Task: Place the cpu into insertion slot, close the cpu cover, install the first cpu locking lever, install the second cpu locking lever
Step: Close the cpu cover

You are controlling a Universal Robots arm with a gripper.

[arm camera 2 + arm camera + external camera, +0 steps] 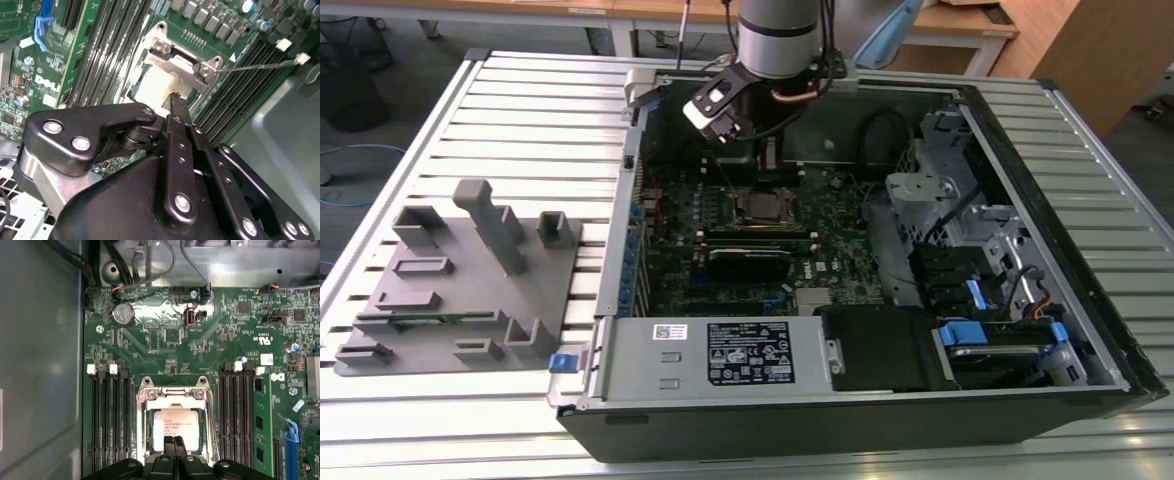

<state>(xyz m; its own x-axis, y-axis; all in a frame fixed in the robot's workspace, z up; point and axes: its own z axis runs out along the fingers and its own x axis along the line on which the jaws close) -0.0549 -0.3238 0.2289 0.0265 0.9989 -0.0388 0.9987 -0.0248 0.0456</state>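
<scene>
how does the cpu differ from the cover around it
The cpu is a solid square with a pale, dull metal top; the cover is an open silvery frame with a large window. The cover is the larger of the two, and its rim surrounds the cpu, which shows through the window. Both are square, flat and metallic.
</scene>
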